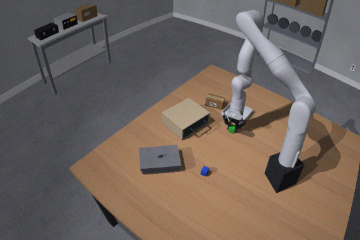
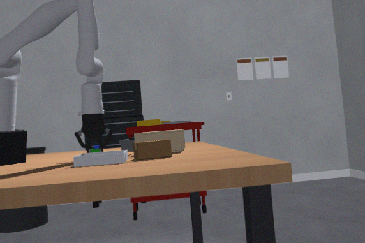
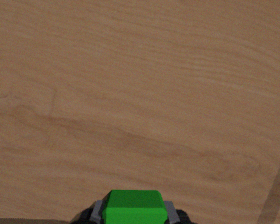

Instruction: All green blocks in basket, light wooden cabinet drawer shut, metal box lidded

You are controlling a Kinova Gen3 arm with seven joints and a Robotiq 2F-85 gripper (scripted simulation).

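My gripper (image 1: 232, 129) (image 2: 95, 151) (image 3: 134, 214) points down and is shut on a green block, with a finger against each side. The green block (image 1: 231, 128) (image 2: 94, 150) (image 3: 134, 207) is at table level, just in front of the white basket (image 1: 248, 116) (image 2: 100, 159). The arm hides part of the basket's inside. The light wooden cabinet (image 1: 185, 114) (image 2: 179, 139) has a dark front with a handle (image 1: 201, 133); its drawer looks shut, its inside hidden. The grey metal box (image 1: 160, 170) has its lid (image 1: 149, 158) on top; whether it is fully down is unclear.
A blue block (image 1: 204, 171) (image 2: 96, 147) lies on the table (image 1: 239, 196) to the right of the metal box. A small brown box (image 1: 215, 101) (image 2: 152, 150) stands between the cabinet and the basket, towards the back.
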